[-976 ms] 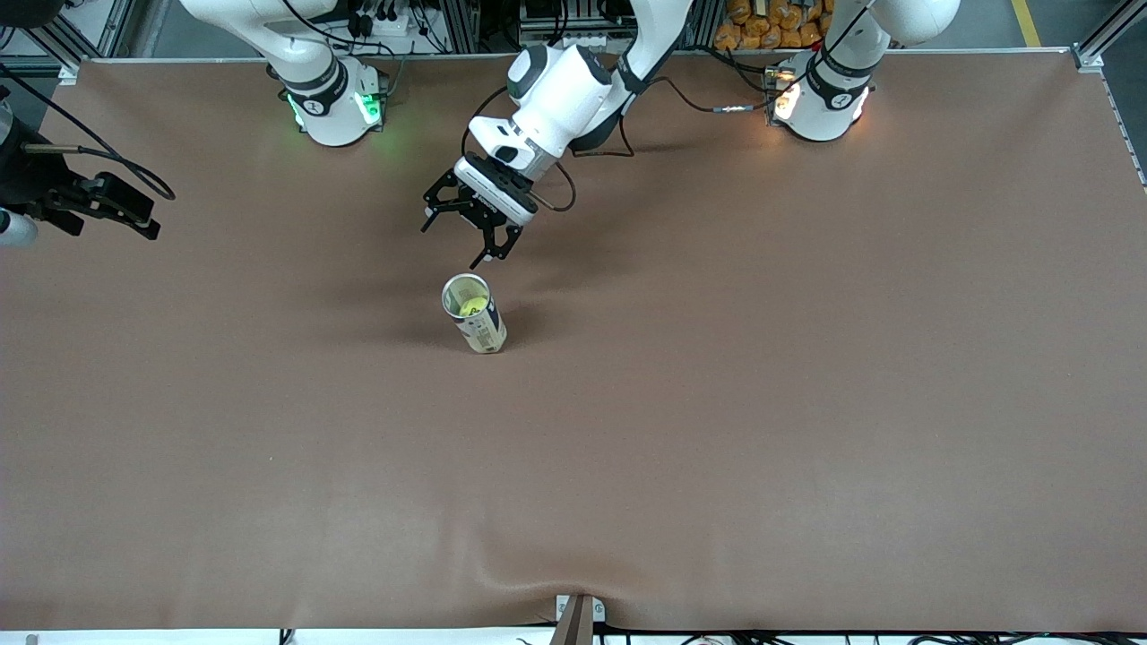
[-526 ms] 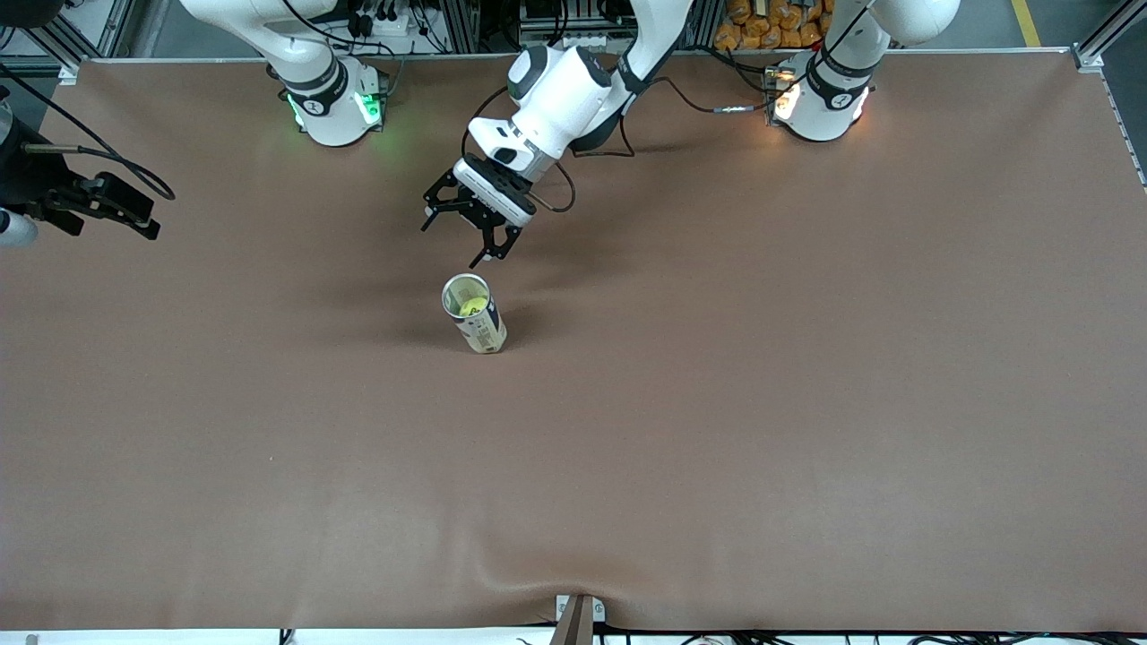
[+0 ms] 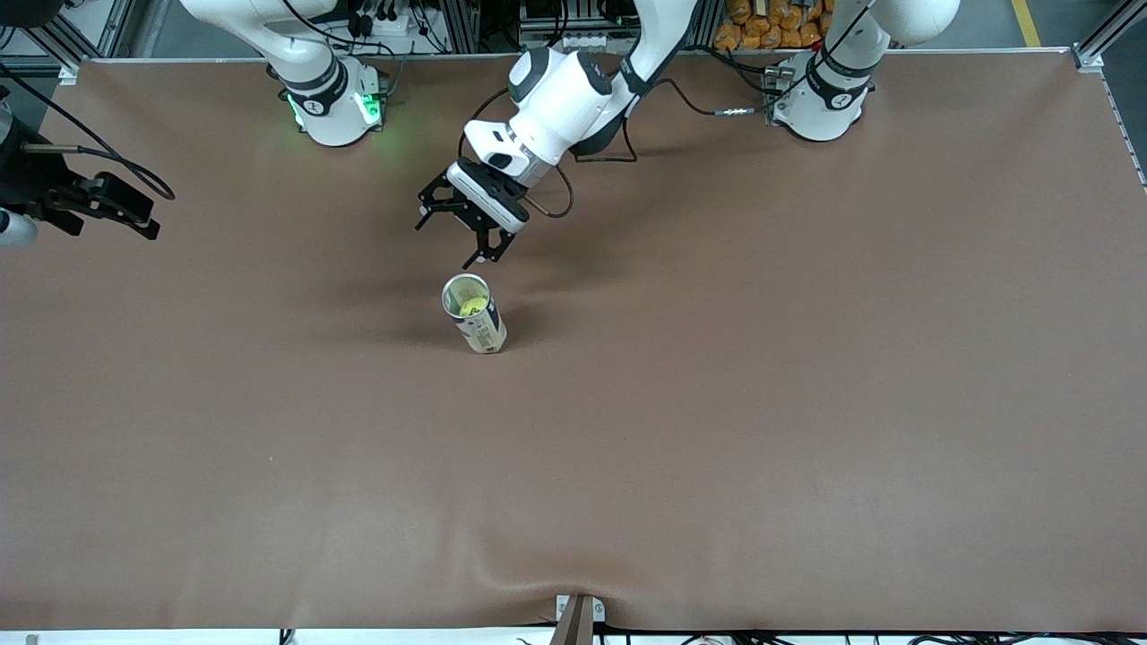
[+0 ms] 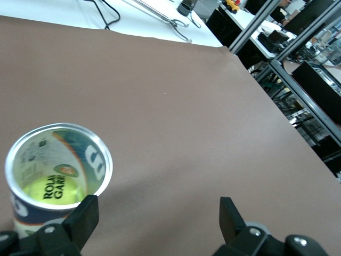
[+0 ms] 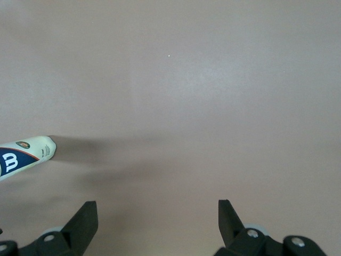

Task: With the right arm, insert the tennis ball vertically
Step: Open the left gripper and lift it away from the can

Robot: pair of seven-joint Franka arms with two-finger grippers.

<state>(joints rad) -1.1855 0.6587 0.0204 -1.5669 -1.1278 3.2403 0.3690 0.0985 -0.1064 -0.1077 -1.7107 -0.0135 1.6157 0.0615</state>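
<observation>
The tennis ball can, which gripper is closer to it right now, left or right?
Left. The left gripper hangs open well above the table beside the upright can, toward the robots' bases. The right gripper, also open, waits at the right arm's end of the table.

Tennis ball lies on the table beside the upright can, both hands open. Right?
Not quite. The tennis ball is inside the upright can, not on the table; the left wrist view looks straight into it. The rest holds: the left hand is open over the table beside the can, and the right hand is open at the right arm's end.
</observation>
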